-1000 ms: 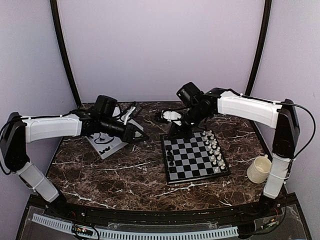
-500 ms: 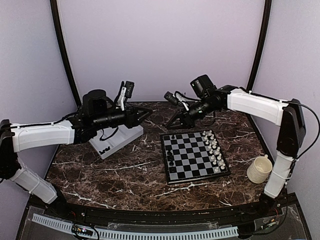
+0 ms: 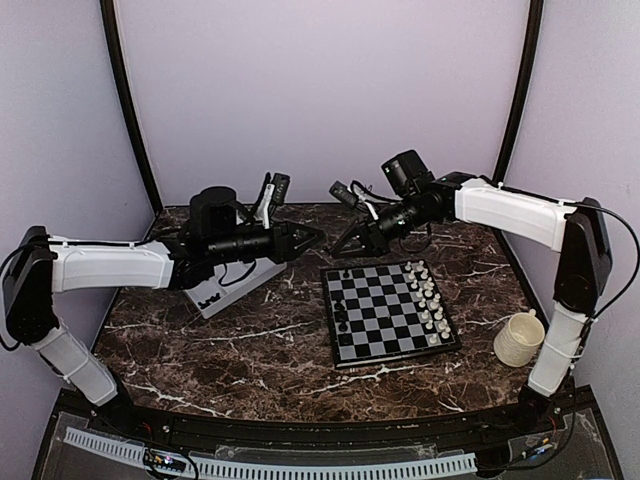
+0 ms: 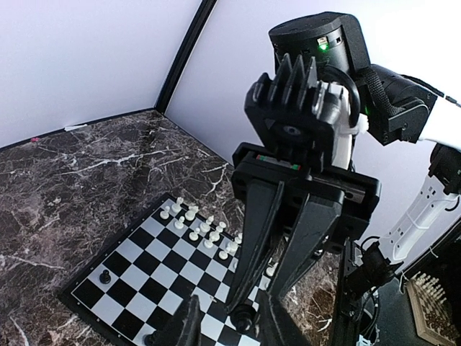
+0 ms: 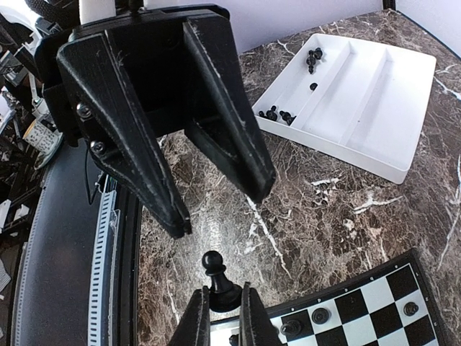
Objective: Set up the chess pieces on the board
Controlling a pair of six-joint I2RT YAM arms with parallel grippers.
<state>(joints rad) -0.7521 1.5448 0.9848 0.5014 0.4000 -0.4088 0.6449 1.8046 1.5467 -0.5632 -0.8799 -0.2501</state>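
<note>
Top external, left jaws nearer right jaws, pawn point(image 5: 216, 277) gripped

Glossy plastic pawn point(image 5: 213, 269), polished marble table point(image 5: 325, 189)

Pale lilac walls point(image 3: 320, 90) (black corner struts point(image 3: 130, 110)) enclose a dark marble table point(image 3: 250, 350).

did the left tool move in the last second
Yes. In the top view the left tool has swung right, off the white tray and toward the far left corner of the board.
</note>
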